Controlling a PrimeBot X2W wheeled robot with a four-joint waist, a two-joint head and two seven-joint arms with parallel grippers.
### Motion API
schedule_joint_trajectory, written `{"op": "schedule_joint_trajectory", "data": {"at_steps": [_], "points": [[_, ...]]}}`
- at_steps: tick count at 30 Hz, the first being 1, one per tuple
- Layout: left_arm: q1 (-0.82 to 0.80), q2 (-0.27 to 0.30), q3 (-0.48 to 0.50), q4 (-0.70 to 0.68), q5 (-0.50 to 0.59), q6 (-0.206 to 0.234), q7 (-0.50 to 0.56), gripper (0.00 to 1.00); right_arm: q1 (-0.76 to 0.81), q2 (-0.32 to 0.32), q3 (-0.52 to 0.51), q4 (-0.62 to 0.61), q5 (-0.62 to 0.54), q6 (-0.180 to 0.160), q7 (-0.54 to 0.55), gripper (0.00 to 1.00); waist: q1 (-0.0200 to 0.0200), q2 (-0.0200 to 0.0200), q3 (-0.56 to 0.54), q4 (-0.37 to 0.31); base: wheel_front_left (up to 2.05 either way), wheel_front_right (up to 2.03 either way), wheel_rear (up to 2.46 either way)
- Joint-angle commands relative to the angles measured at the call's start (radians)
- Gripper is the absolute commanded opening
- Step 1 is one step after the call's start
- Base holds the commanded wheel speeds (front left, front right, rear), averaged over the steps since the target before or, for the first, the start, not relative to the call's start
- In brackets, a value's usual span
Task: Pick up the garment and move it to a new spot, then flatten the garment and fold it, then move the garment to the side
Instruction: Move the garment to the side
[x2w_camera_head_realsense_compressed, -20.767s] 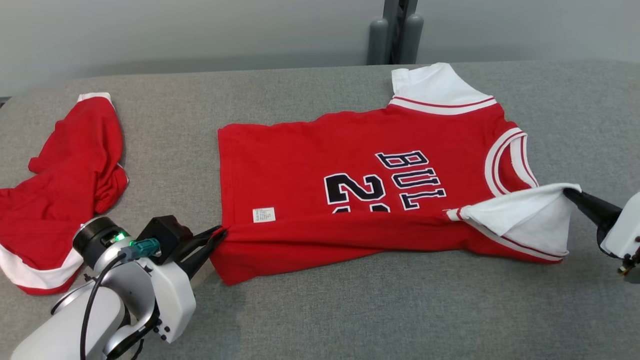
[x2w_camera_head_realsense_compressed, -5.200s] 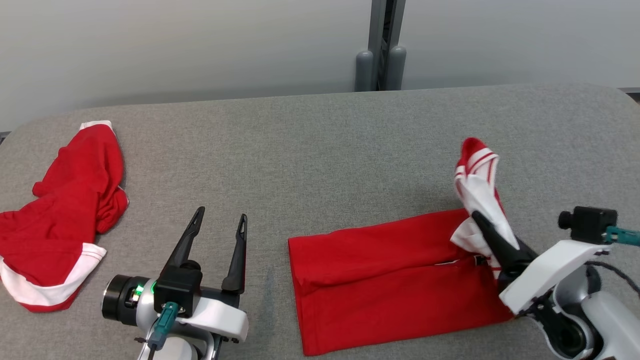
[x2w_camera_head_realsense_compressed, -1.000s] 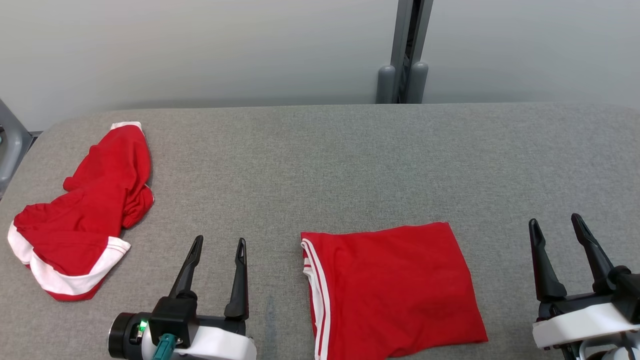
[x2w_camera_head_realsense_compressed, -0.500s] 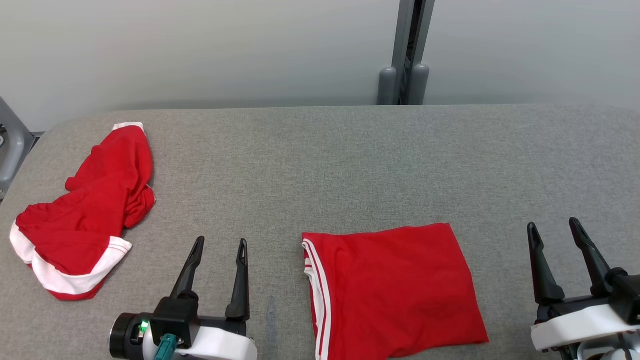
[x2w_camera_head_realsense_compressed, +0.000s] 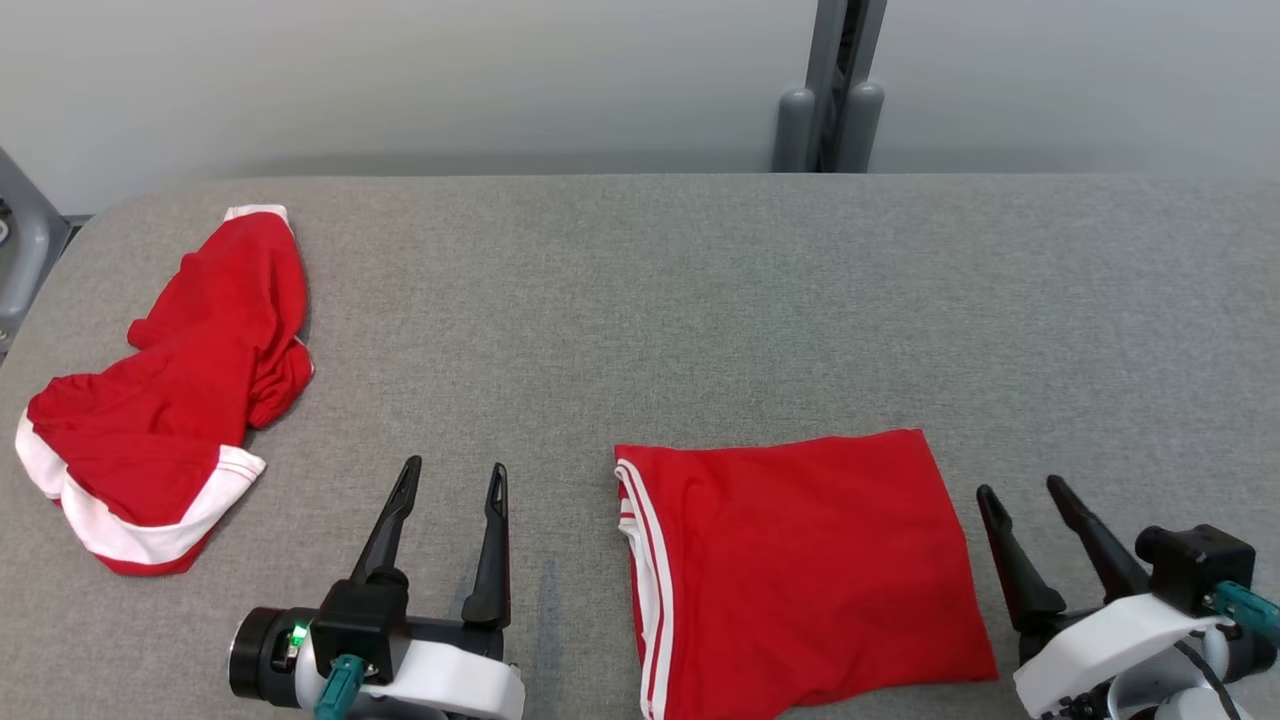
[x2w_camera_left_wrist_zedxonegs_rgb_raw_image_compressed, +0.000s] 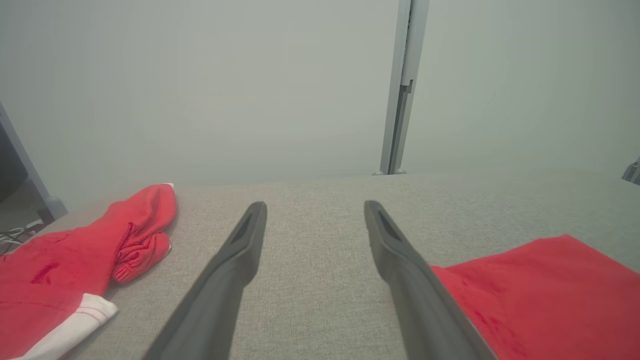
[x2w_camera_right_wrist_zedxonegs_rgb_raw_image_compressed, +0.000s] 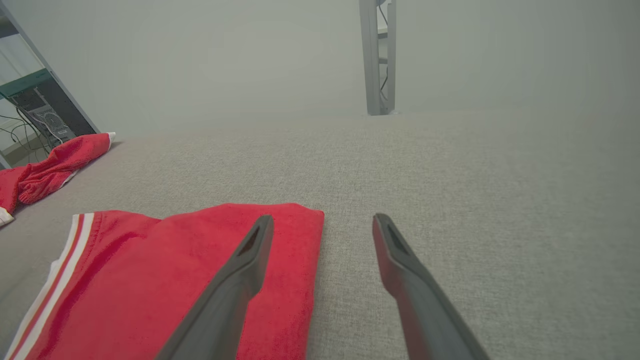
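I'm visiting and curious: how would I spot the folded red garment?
On the grey table, look near the front edge, between the left pincer and right pincer. The folded red jersey lies flat, white-striped on its left; the other red garment is crumpled.

No text, number, label or brand mark legible anywhere. Plain red cloth, unlettered, on the folded garment (x2w_camera_head_realsense_compressed: 800, 570) and on the crumpled clothes (x2w_camera_head_realsense_compressed: 170, 420).
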Motion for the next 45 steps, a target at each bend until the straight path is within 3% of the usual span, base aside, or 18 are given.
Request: {"op": "schedule_joint_trajectory", "data": {"at_steps": [1, 12, 24, 25, 26, 27, 28, 40, 45], "points": [[-0.015, 0.004, 0.0, 0.003, 0.0, -0.003, 0.0, 1.0, -0.017, 0.0, 0.013, 0.01, 0.045, 0.0, 0.026, 1.0, 0.0, -0.0001, 0.011, 0.007, 0.0, 0.0, 0.0], [-0.046, 0.004, -0.019, 0.012, 0.009, -0.012, 0.0, 1.0, -0.059, -0.019, 0.076, 0.091, 0.198, 0.0, 0.165, 1.0, 0.0, -0.0001, 0.044, 0.043, 0.0, 0.0, 0.0], [-0.042, 0.004, -0.022, 0.018, 0.02, -0.016, 0.0, 1.0, -0.097, 0.006, 0.133, 0.168, 0.289, 0.0, 0.252, 1.0, 0.0, -0.0001, 0.048, 0.064, 0.0, 0.0, 0.0], [-0.041, 0.004, -0.022, 0.018, 0.019, -0.015, 0.0, 1.0, -0.099, 0.007, 0.139, 0.168, 0.295, 0.0, 0.254, 0.92, 0.0, -0.0001, 0.047, 0.063, 0.0, 0.0, 0.0], [-0.041, 0.004, -0.021, 0.018, 0.018, -0.015, 0.0, 1.0, -0.102, 0.005, 0.146, 0.167, 0.303, 0.0, 0.253, 0.39, 0.0, -0.0001, 0.047, 0.063, 0.0, 0.0, 0.0], [-0.041, 0.004, -0.022, 0.018, 0.018, -0.015, 0.0, 1.0, -0.106, 0.001, 0.161, 0.162, 0.307, 0.0, 0.254, 0.16, 0.0, -0.0001, 0.046, 0.062, 0.0, 0.0, 0.0], [-0.041, 0.004, -0.023, 0.017, 0.018, -0.014, 0.0, 1.0, -0.108, -0.004, 0.172, 0.162, 0.309, 0.0, 0.257, 0.0, 0.0, -0.0001, 0.046, 0.061, 0.0, 0.0, 0.0], [-0.066, 0.004, -0.023, -0.001, 0.047, -0.023, 0.0, 1.0, -0.197, -0.11, 0.231, 0.161, 0.265, 0.0, 0.221, 0.0, 0.0, -0.0001, 0.084, 0.001, 0.0, 0.0, 0.0], [-0.109, 0.004, -0.037, -0.008, 0.1, -0.054, 0.0, 1.0, -0.27, -0.21, 0.277, 0.151, 0.221, 0.0, 0.234, 0.0, 0.0, -0.0001, 0.148, -0.042, 0.0, 0.0, 0.0]]}}
